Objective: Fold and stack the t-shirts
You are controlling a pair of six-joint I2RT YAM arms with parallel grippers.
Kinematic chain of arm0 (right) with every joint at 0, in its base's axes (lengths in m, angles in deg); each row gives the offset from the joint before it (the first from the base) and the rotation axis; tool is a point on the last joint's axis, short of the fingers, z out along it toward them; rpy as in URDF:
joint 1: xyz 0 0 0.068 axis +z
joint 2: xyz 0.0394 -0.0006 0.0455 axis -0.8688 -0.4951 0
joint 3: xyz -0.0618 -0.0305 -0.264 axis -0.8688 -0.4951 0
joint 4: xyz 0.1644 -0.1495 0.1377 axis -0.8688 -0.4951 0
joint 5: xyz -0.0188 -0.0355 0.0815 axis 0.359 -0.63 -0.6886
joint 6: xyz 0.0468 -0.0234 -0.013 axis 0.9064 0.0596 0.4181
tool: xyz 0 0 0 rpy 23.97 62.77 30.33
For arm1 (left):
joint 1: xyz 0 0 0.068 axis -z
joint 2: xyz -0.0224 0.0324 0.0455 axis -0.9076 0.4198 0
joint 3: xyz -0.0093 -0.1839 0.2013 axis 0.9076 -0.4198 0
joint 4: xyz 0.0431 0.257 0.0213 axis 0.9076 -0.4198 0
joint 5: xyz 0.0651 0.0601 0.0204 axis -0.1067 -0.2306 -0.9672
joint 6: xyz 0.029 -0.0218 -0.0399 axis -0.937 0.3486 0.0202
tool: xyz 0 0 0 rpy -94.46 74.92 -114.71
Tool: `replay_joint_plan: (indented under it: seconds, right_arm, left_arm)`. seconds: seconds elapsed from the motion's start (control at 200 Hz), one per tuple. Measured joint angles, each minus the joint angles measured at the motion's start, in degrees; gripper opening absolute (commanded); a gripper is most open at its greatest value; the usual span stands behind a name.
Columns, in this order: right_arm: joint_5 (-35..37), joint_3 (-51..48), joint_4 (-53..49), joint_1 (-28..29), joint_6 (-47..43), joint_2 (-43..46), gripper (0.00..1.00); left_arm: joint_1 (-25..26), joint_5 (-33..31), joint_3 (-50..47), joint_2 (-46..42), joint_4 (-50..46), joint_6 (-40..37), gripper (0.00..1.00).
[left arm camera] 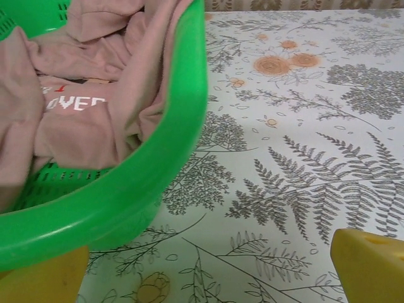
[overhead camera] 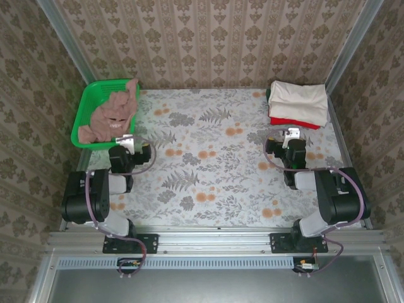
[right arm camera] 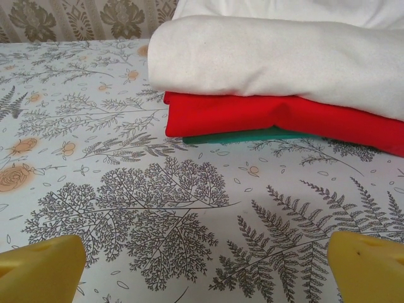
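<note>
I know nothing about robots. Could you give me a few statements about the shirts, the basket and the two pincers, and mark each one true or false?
1. The pink-brown t-shirt lies crumpled in the green basket. True.
2. The cream t-shirt lies beneath the red t-shirt. False: the cream one is on top, the red one is under it, and a green t-shirt is at the bottom.
3. The left pincer is shut on the pink-brown t-shirt. False: it is open and holds nothing, close to the basket.
4. The right pincer is open and points at the folded shirts. True.
</note>
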Motion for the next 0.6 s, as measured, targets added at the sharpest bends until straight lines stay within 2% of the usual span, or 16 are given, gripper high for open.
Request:
replay_joint_plan:
  seconds: [0.6]
  right_arm:
    - [-0.6,0.0,0.1,0.1,0.0,0.0,1.0]
  left_arm:
    - [0.2,-1.9,0.1,0.0,-0.2,-0.5,1.0]
